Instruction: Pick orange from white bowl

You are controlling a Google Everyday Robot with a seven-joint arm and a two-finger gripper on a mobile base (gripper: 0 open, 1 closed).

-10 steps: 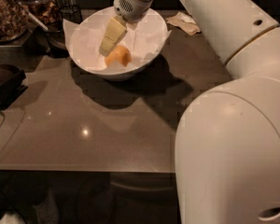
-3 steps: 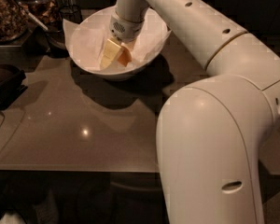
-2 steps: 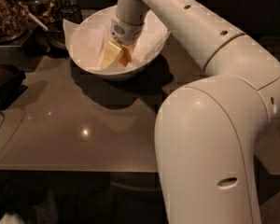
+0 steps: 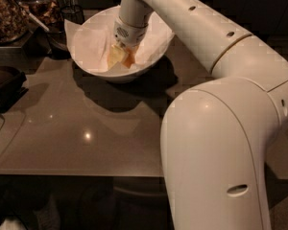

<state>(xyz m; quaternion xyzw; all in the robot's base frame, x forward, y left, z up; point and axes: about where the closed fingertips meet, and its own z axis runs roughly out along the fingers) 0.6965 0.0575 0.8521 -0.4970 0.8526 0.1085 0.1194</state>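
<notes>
One wide white paper-lined bowl (image 4: 151, 63), holding one small round orange fruit (image 4: 129, 60). One cream gripper (image 4: 120, 58) down inside the bowl, against the fruit. Whether it is clamped cannot be told.

The pincer (image 4: 121, 57) sits inside the white bowl (image 4: 151, 64), against the orange (image 4: 129, 60).

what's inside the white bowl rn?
Crinkled white paper lines the bowl, and the gripper is down inside it. Only a sliver of the orange shows beside the gripper. The rest of the orange and the bowl's bottom are covered by the gripper and arm.
</notes>
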